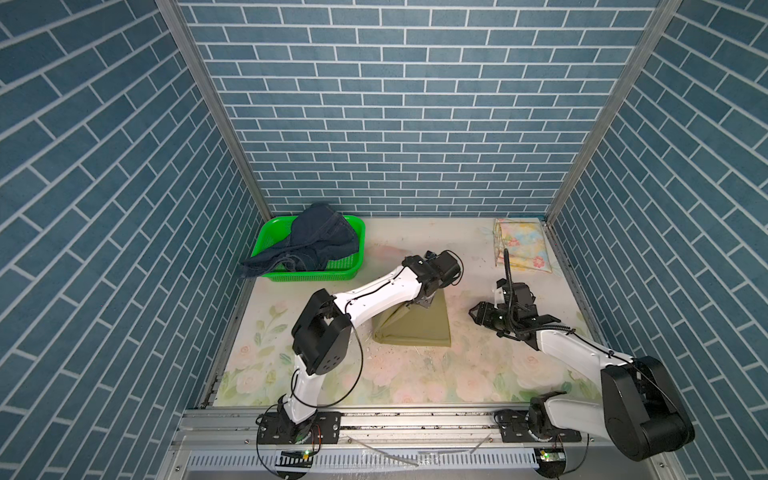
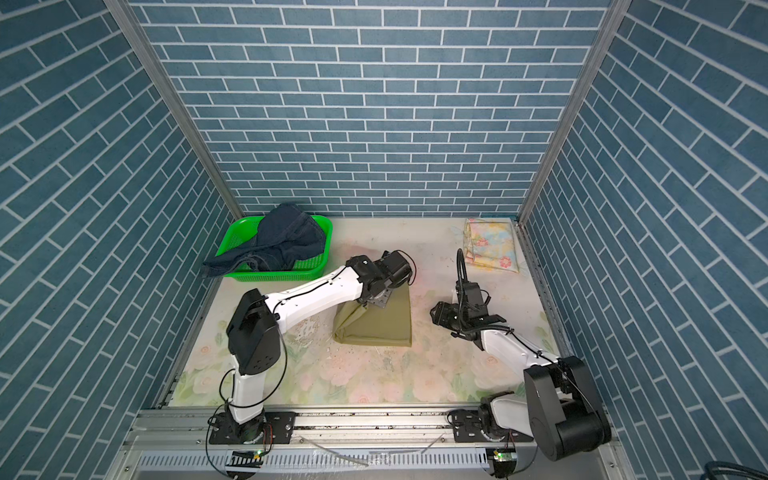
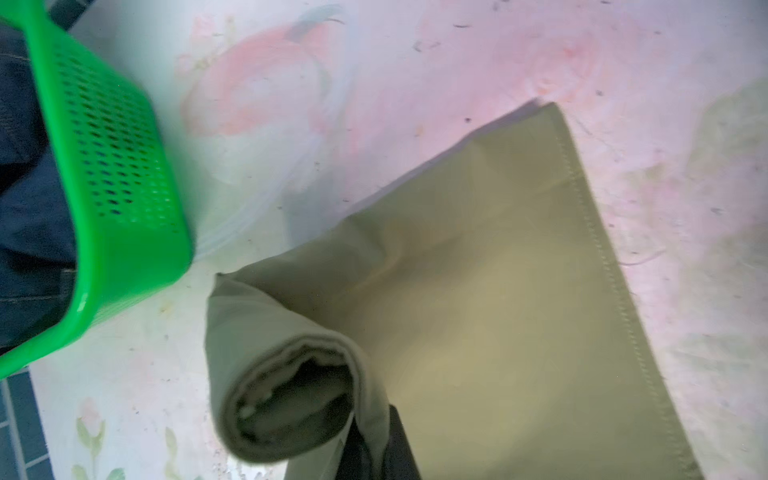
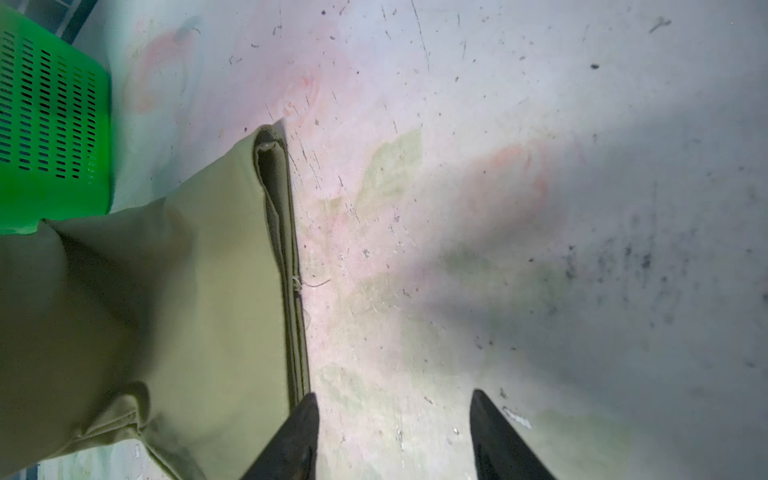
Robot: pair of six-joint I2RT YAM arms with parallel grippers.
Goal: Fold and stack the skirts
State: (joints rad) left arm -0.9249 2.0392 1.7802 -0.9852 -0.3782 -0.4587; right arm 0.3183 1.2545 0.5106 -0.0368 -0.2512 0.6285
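At mid-table lies the khaki skirt [image 1: 419,328], folded into a wedge that is wide at its near edge and narrow toward the back. The left gripper [image 3: 376,440] is closed tight on the cloth at its left side. That side is raised off the table [image 1: 415,374], and beside the grip the layers curl into a loose roll. The right gripper [image 4: 394,395] holds nothing. Its jaws stand partly apart over bare table just beside the skirt's stitched right edge, one fingertip close to that edge, though contact cannot be made out. In both top views it sits to the right of the skirt and points toward it.

There are three skirts. The khaki one is at the centre. The floral skirt [image 1: 519,245] lies folded flat in the far right corner, well apart from both grippers. The denim skirt [image 1: 316,243] is heaped unfolded in the basket [image 1: 316,275] at far left, part of it hanging over the rim. There is one basket and there are two arms.
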